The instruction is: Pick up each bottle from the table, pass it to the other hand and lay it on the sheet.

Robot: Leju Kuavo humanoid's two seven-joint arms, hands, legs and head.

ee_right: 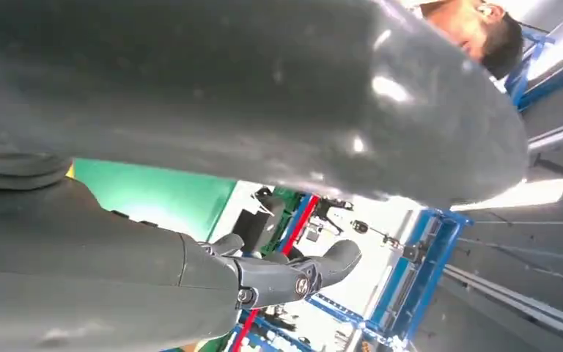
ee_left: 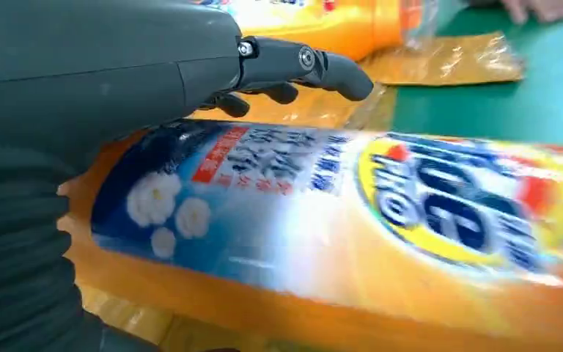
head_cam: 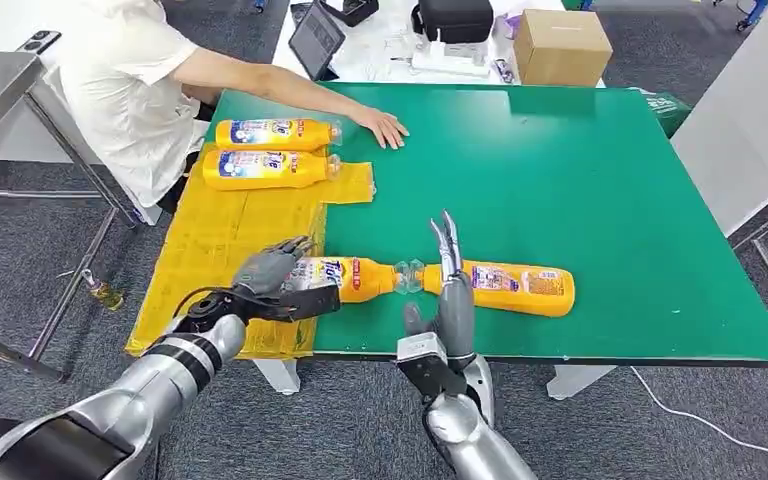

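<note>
Holding a bottle [head_cam: 345, 278] over the sheet [head_cam: 210, 250] edge, left robot hand [head_cam: 270, 275] grips loosely; it could roll off. Right robot hand [head_cam: 447, 265] spread, empty.

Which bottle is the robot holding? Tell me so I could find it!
Look at the green table, along its near edge. Two yellow bottles lie cap to cap there. It's the left bottle, its end on the yellow sheet under the left hand; the right bottle lies bare.

The left hand [head_cam: 278, 270] is covering the base of the near bottle [head_cam: 355, 278], whose label is blurring in the left wrist view, while the picture's top edge is cutting off the person [head_cam: 140, 70].
</note>
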